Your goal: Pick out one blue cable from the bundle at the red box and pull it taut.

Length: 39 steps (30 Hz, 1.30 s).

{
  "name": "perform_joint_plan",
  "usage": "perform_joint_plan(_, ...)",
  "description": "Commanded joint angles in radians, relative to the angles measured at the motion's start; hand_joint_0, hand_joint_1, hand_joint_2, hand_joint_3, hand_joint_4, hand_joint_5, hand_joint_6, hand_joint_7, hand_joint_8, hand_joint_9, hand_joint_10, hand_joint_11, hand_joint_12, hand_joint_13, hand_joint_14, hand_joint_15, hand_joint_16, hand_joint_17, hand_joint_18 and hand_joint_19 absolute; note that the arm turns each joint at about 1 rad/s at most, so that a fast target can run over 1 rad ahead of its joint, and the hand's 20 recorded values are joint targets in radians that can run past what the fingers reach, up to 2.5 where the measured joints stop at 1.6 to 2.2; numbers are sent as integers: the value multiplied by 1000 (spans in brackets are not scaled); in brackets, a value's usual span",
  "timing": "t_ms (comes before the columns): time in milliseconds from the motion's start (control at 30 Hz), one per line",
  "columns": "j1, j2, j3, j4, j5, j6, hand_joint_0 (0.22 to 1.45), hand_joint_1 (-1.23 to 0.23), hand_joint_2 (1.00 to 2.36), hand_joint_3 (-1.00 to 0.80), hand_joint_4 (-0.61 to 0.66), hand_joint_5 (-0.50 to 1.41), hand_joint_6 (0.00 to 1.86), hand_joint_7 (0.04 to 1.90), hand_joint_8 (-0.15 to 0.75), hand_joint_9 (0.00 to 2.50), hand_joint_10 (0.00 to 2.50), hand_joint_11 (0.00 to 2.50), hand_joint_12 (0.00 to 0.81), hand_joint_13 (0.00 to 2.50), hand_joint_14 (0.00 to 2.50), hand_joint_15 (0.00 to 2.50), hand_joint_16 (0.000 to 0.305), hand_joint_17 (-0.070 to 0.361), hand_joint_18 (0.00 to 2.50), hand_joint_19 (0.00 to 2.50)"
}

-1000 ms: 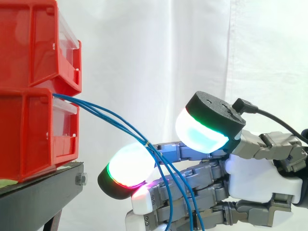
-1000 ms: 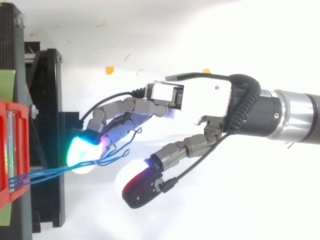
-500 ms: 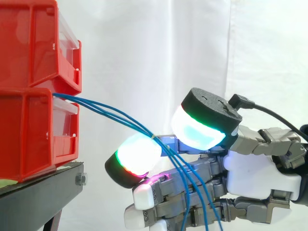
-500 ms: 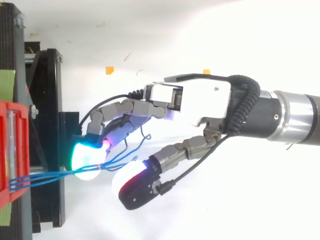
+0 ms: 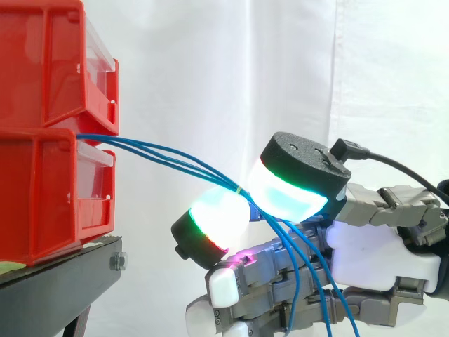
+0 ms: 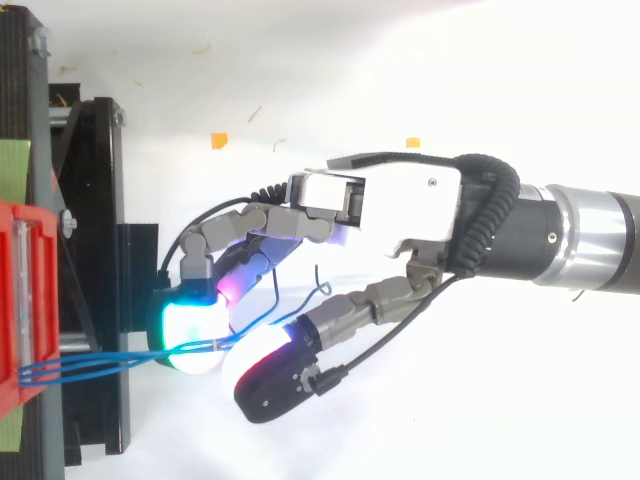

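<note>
The stacked red box (image 5: 49,196) sits on its black stand (image 5: 63,274), which gives me a fixed anchor to pull against. In front of the box, a little below its seam, my robot hand (image 5: 379,256) has two glowing pads (image 5: 217,214) closed onto the blue cables (image 5: 161,156). They grip where a pale tie (image 5: 239,189) gathers the strands, so I judge it holds the bundle, not one cable. The cables leave the seam between the box's tiers. Their long axis runs away from the box, sloping gently down to the pinch, then drops steeply. The slight bow suggests some slack remains.
</note>
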Motion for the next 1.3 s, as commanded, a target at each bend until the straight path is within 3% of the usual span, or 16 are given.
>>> perform_joint_plan(0,0,0,0,1,0,1,561,-667,1006,-420,45,-94,614,1116,270,861,19,475,303,699,11,265,43,97,509,584)
perform_joint_plan(333,-3,2,1,-1,-8,4,566,-555,1005,-453,57,-84,671,1051,278,933,19,475,304,743,11,277,43,98,548,591)
perform_joint_plan(767,-3,0,0,-1,-9,4,586,-629,1017,-206,58,-113,860,834,297,952,23,531,321,770,12,295,46,103,597,600)
perform_joint_plan(1267,-5,0,1,-1,-17,4,599,-667,1014,-176,69,-119,897,783,310,954,22,557,330,779,12,298,49,109,628,584)
